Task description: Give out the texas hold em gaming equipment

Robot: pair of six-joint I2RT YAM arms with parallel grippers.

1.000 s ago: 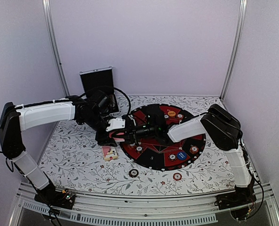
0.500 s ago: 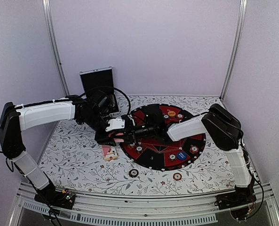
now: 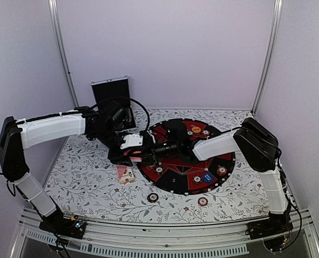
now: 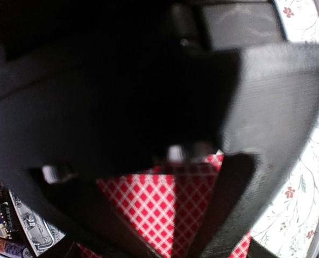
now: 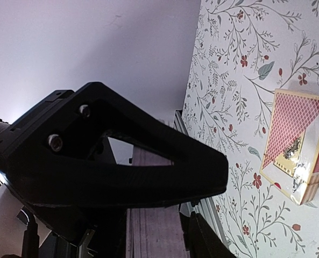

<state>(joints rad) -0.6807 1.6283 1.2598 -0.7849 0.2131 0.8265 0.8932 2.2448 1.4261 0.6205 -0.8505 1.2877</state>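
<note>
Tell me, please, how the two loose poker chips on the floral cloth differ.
The left chip is black-striped; the right chip is red. The left chip lies nearer the card box; the right chip lies nearer the blue button. Both lie flat on the cloth, off the board.

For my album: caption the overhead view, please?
Left arm and right arm meet at the rim of a round red-and-black poker mat, a card box nearby.

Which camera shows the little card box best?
The right wrist view: the card box sits large and close, its printing visible. The top view shows the box small and far away; the left wrist view misses it.
</note>
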